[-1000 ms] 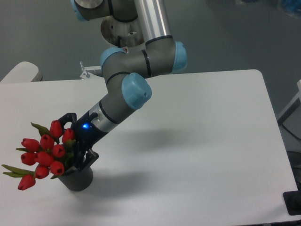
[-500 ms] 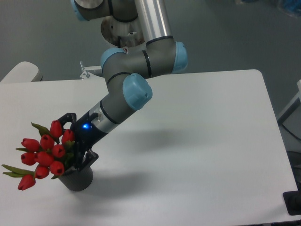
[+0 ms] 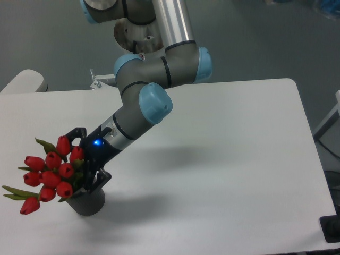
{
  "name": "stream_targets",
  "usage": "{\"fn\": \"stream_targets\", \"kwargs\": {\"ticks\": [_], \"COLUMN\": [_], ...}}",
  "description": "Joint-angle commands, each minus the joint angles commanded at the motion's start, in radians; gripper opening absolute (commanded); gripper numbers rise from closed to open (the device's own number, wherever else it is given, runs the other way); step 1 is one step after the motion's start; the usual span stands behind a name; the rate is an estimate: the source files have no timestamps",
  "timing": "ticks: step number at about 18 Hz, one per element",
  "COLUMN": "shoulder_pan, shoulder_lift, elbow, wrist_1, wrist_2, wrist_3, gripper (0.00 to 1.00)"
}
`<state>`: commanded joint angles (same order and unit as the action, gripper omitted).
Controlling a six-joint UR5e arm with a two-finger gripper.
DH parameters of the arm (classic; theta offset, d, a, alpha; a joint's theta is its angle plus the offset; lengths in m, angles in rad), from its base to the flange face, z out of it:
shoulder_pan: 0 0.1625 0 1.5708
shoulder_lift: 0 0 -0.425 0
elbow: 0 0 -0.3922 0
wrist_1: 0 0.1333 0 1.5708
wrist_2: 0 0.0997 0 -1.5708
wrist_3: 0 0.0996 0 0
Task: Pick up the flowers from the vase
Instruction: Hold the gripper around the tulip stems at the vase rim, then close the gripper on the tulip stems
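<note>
The flowers (image 3: 50,172), a bunch of red tulip buds with green leaves, lean out to the left of the vase (image 3: 86,202), a small dark grey cylinder at the table's front left. Their stems are still in the vase. My gripper (image 3: 87,159) reaches down from the upper right, just above the vase rim. One finger (image 3: 77,131) stands above the buds and the other (image 3: 102,180) sits against the rim. The jaws are spread wide on either side of the stems. The fingertips are hidden behind the buds. A blue light glows on the gripper body.
The white table (image 3: 212,175) extends right and back from the vase. The arm's base (image 3: 133,32) stands behind the far edge, with a small metal bracket (image 3: 98,81) beside it. A pale rounded object (image 3: 24,82) lies at the back left corner.
</note>
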<state>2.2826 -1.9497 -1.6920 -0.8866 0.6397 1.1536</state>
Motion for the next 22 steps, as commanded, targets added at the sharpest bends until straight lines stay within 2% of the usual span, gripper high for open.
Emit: {"fn": "stream_targets", "kwargs": {"ticks": [22], "shoulder_pan": [0.006], "shoulder_lift": [-0.002], "elbow": [0.008], "wrist_1": [0.002], "wrist_2": [-0.038], "wrist_3": [0.0], "gripper": [1.0]}}
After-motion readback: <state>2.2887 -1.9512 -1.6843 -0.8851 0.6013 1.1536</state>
